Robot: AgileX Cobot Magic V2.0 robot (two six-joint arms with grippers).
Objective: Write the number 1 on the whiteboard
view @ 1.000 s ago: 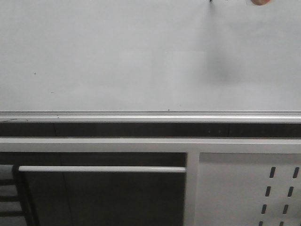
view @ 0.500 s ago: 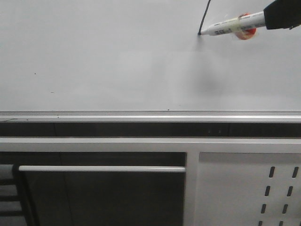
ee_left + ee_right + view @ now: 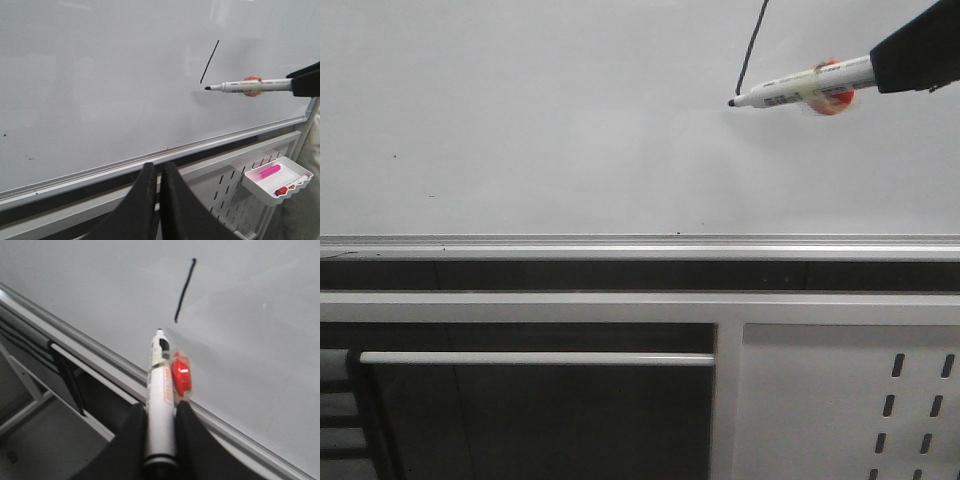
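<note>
The number 1 (image 3: 209,61) is already on the whiteboard (image 3: 520,120) — a thin black stroke, slightly slanted, sitting in the upper right part of the board in the front view, its top cut off by the frame edge there. The left wrist view shows the whole stroke.

The right gripper (image 3: 160,412) is clamped on a marker (image 3: 160,400), fingers pressed to both sides of the barrel, with a red-orange blob (image 3: 181,378) taped to the barrel's side. The marker tip points at the board just below the stroke's lower end. It looks clear of the surface, not touching, though the gap is hard to judge.

The left gripper (image 3: 157,172) has its jaws together with nothing between them, low in front of the silver rail (image 3: 620,245). A small white tray (image 3: 277,180) with pink and red items hangs on the slotted panel (image 3: 235,192) under the board.

Step in hand, as I judge it: lifting off after the stroke. To do it well, pull the tip straight back from the board, not sideways or down — any drag would add a tail to the 1. Keep the grip firm so the marker doesn't rotate. The stroke looks complete, so no re-touch is needed.
</note>
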